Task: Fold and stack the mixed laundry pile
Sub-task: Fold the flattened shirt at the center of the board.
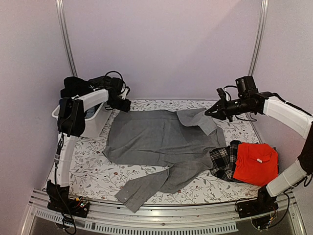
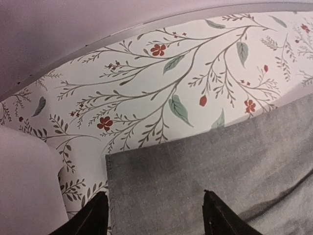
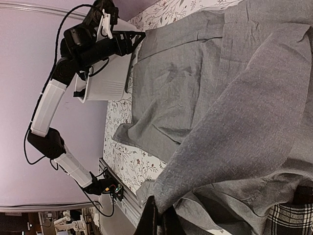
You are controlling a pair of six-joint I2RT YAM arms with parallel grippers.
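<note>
Right end effector pinches a raised fold of the grey shirt — left end effector hovers spread (over its far corner).

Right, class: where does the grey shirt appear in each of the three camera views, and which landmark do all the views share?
Top external: grey shirt spread across the middle, one part held up in the right claw.
Left wrist: its corner fills the lower right.
Right wrist: it covers the centre and right.
Shared landmark: the floral table cover, visible in all three.
</note>
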